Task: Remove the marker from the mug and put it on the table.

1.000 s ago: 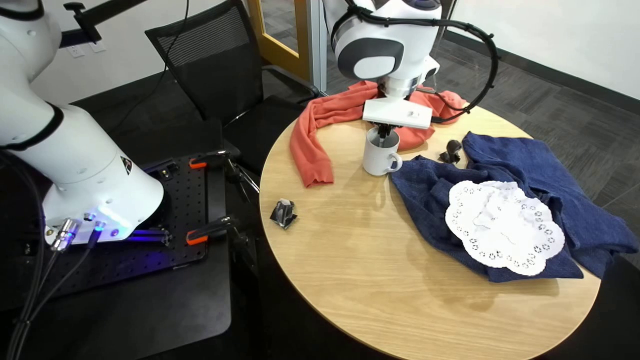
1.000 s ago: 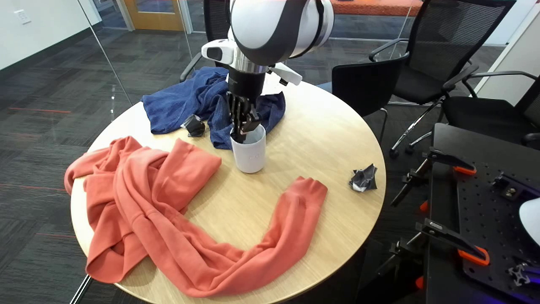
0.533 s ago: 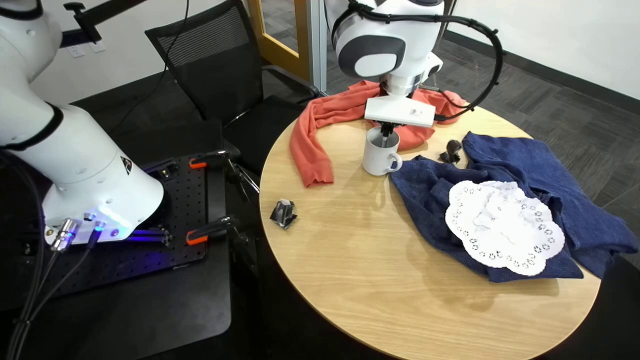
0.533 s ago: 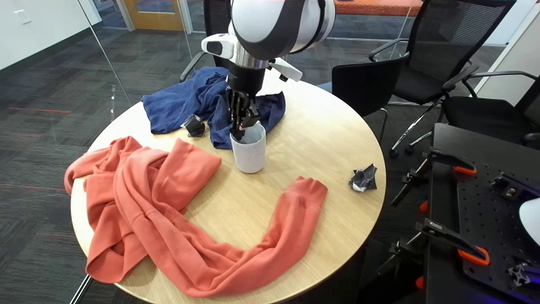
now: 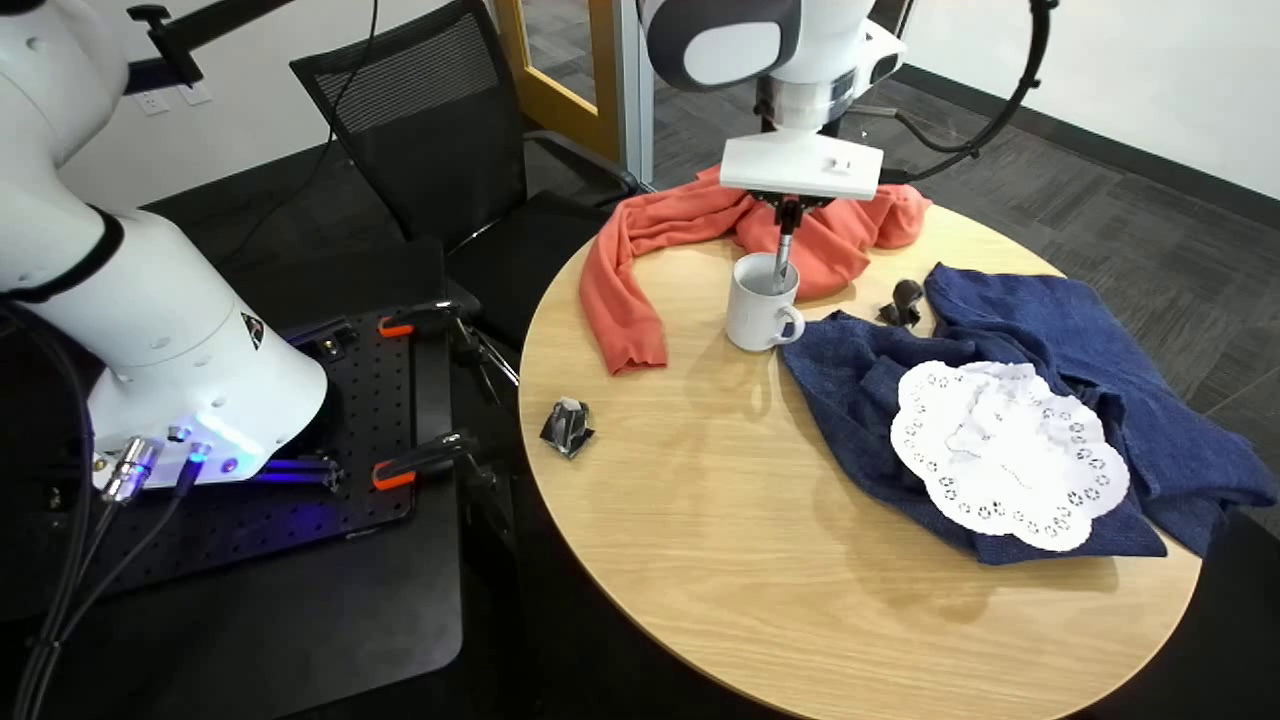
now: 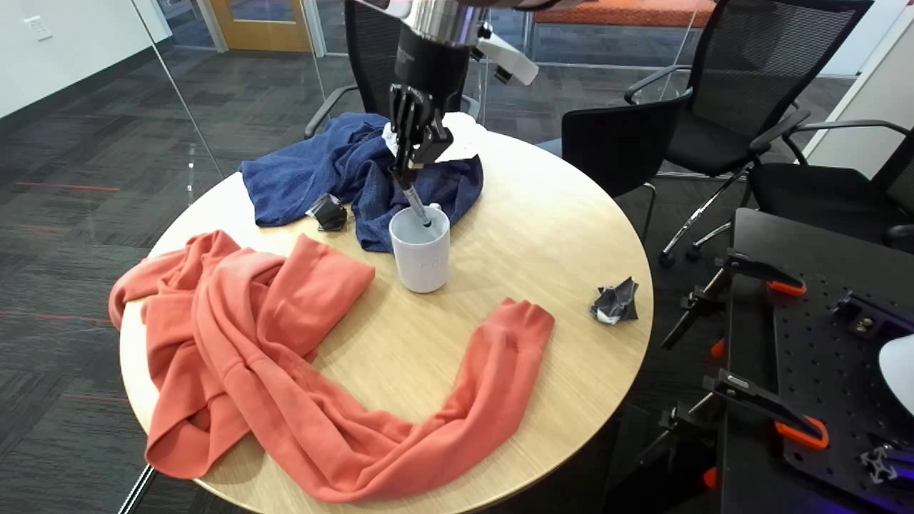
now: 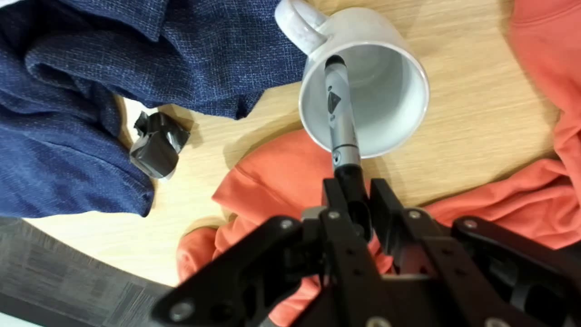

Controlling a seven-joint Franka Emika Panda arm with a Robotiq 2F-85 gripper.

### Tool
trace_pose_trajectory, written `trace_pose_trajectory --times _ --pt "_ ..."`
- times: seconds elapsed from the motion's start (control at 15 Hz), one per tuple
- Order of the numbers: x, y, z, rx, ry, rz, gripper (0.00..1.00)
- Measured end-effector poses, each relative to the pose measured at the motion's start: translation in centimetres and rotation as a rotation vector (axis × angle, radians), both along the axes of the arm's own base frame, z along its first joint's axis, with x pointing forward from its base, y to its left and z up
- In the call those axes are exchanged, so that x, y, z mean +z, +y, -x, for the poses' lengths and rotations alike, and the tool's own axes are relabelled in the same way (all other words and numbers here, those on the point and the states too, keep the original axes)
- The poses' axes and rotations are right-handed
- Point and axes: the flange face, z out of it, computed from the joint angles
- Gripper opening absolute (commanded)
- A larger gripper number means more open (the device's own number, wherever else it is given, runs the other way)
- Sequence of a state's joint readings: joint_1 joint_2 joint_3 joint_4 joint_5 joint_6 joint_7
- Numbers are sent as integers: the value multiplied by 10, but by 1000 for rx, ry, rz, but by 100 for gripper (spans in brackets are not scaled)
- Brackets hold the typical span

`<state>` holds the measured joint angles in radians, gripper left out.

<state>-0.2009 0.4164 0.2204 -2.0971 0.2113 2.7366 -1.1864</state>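
The claw (image 7: 354, 193) pinches the black top of the marker (image 7: 343, 127). The marker tilts, its low tip inside the white mug (image 6: 420, 258). The mug stands on the worktop (image 5: 720, 520) beside a blue cloth (image 6: 357, 175).

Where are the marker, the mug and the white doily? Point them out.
Marker (image 7: 344, 133), in the wrist view: on its silver barrel.
Mug (image 6: 421, 258), in an exterior view: on its outer wall.
White doily (image 5: 1010, 455), in an exterior view: on its middle.
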Motion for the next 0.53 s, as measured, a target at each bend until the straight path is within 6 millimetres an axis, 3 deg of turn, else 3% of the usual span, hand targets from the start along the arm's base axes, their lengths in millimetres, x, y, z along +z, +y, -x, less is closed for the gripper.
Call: trace_pose_trajectory --times 0.53 --pt "82 -8 57 -101 -83 -1 5"
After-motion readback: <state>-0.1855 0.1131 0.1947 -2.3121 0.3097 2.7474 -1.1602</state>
